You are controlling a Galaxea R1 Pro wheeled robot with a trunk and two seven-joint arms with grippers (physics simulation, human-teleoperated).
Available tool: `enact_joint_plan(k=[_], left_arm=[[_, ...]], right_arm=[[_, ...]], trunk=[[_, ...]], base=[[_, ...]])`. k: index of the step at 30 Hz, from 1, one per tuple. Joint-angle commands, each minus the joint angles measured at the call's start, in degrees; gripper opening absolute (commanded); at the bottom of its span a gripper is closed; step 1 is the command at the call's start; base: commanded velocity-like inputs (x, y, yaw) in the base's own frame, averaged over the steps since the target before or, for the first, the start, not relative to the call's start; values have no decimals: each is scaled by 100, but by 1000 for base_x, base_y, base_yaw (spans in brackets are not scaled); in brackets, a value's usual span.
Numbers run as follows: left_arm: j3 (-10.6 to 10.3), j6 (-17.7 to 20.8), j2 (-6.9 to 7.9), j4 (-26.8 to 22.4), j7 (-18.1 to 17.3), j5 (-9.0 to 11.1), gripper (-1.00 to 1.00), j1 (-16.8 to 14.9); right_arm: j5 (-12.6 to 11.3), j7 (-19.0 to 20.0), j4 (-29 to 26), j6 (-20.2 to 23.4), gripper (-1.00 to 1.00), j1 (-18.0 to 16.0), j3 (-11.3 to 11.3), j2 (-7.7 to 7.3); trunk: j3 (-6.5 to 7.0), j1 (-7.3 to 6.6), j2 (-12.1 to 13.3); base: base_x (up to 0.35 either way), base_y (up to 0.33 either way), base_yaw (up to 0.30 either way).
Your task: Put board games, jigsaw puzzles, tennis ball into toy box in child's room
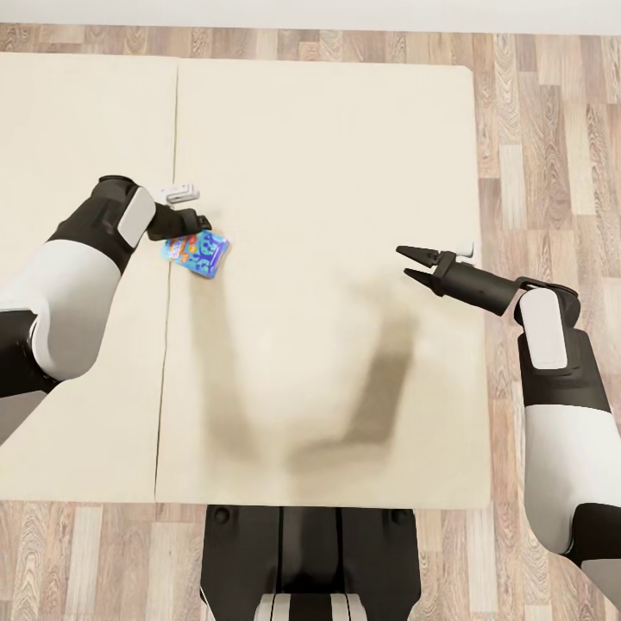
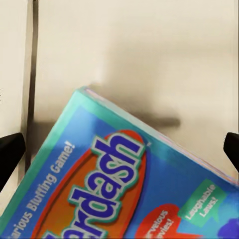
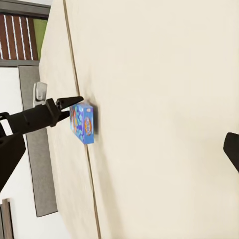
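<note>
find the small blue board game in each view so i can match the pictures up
Head view: the small blue board game lies left of centre on the bed, at the left gripper.
Left wrist view: it fills the lower part of the picture, tilted, between the fingertips.
Right wrist view: it shows left of centre.
Shared landmark: the mattress seam just beside it.

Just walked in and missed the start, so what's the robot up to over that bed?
The robot leans over the bed, its left end effector open around the small blue board game lying beside the mattress seam. The grasp isn't closed yet. The right end effector hovers open and empty above the mattress.
</note>
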Motion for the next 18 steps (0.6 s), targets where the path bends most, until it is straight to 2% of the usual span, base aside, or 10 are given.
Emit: enact_joint_plan(k=[1,18], left_arm=[[18,57,1,-20,27,51,100,-2],[22,196,23,-52,18,58,100,-3]], right_arm=[[51,55,-1,22,100,-3,-11,-1],[45,55,-6,22,100,-1,-18,-35]], trunk=[[-3,1,-4],[-3,1,-4]], base=[[0,0,0],[0,0,0]])
